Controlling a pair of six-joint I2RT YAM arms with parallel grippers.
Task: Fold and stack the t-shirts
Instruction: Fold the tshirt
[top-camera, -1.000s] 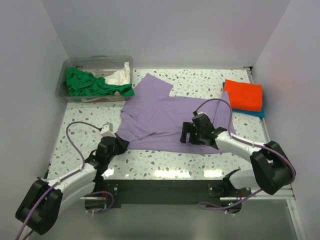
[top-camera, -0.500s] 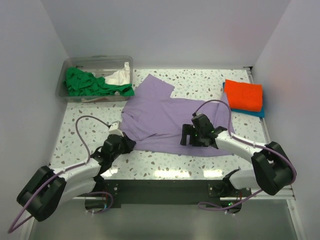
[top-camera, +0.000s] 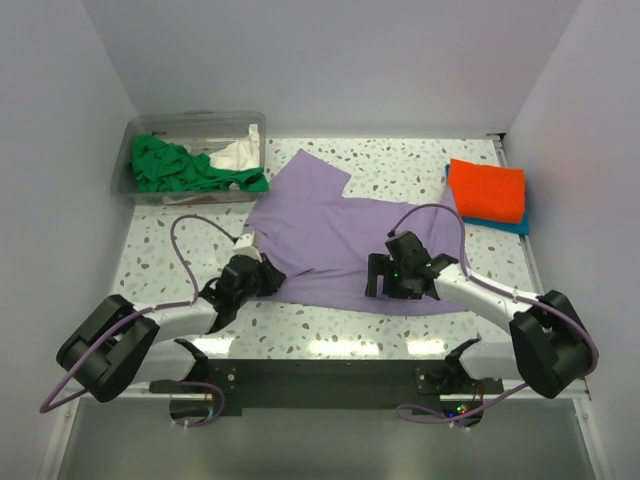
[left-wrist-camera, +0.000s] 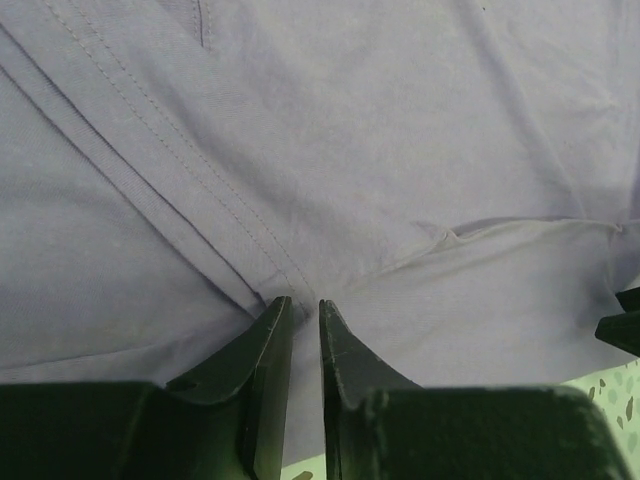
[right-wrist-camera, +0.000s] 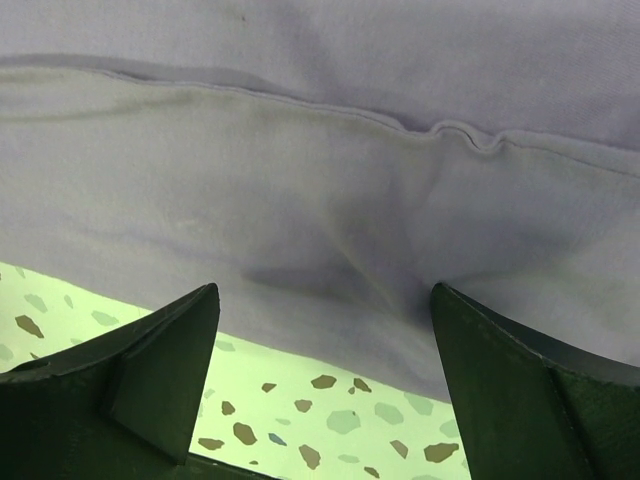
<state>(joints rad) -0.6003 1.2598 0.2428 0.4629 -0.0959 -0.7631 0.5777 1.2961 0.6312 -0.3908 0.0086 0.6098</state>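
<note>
Shows table (top-camera: 400, 170) with lavender t-shirt (top-camera: 340, 235) spread across its middle, orange t-shirt (top-camera: 487, 190) folded on blue t-shirt (top-camera: 515, 226) at far right. Holds nearly closed, empty left gripper at a lavender fold. Poises right gripper (right-wrist-camera: 325, 300) wide open, empty, over the near hem.

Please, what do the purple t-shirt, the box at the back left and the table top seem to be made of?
Lavender t-shirt: soft matt knit cloth, probably cotton; stitched seams and soft creases show. Box: clear hard plastic; green cloth shows through its wall. Table top: hard, smooth, white with dark speckles, terrazzo-like; perhaps printed laminate.
</note>
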